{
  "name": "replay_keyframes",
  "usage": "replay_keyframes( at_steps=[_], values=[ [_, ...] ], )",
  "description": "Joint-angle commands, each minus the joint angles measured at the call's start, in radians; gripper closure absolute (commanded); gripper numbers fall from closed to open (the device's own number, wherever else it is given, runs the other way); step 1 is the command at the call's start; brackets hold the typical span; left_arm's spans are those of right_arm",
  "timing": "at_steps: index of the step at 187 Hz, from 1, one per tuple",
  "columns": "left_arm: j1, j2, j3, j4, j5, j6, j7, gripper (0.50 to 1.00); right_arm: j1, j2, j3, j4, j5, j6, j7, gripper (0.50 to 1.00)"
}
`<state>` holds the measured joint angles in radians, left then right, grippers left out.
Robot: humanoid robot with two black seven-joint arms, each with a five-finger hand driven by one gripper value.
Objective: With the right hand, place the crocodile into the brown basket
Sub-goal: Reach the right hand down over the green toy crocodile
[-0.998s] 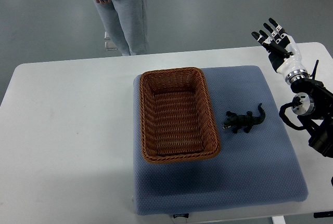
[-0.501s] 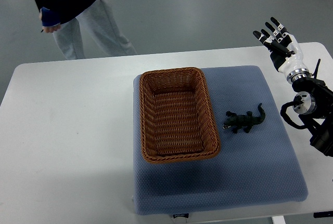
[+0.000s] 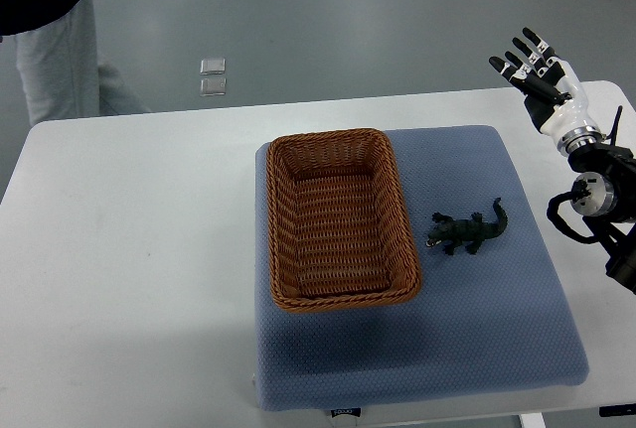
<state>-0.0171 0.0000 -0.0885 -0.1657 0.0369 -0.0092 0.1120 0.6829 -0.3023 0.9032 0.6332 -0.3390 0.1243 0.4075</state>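
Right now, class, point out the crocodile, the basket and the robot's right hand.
crocodile [image 3: 463, 236]: top view, on its back.
basket [image 3: 333, 137]: top view, on its far rim.
right hand [image 3: 543, 75]: top view, on the palm.

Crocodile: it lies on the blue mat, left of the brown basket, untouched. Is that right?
No. The top view shows the crocodile on the blue mat, right of the brown basket, untouched.

One basket [image 3: 332, 136], one crocodile [image 3: 465, 234], one mat [image 3: 477, 329], one table [image 3: 129, 279]
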Motion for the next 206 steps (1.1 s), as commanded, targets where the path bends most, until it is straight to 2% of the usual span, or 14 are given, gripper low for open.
replay_keyframes(
  at_steps=[1,55,109,129,169,197,206],
  values=[
    [0.0,0.0,-0.001,0.0,0.0,0.0,0.0,0.5,0.004,-0.037,-0.047,0.046,-0.038,-0.008,-0.001,0.572],
    [0.0,0.0,-0.001,0.0,0.0,0.0,0.0,0.5,0.021,-0.207,-0.191,0.198,-0.374,0.012,-0.001,0.572],
    [0.0,0.0,0.001,0.0,0.0,0.0,0.0,0.5,0.038,-0.37,-0.38,0.424,-0.856,0.106,-0.001,0.572],
    [-0.001,0.0,0.001,0.0,0.0,0.0,0.0,0.5,0.098,-0.416,-0.451,0.453,-0.979,0.155,-0.001,0.572],
    [-0.001,0.0,0.001,0.0,0.0,0.0,-0.002,0.5,0.227,-0.501,-0.645,0.526,-1.112,0.202,-0.001,0.574],
    [0.0,0.0,0.001,0.0,0.0,0.0,0.0,0.5,0.262,-0.509,-0.721,0.543,-1.189,0.212,-0.006,0.574],
    [0.0,0.0,0.001,0.0,0.0,0.0,0.0,0.5,0.264,-0.498,-0.724,0.542,-1.204,0.209,-0.03,0.579]
  ],
)
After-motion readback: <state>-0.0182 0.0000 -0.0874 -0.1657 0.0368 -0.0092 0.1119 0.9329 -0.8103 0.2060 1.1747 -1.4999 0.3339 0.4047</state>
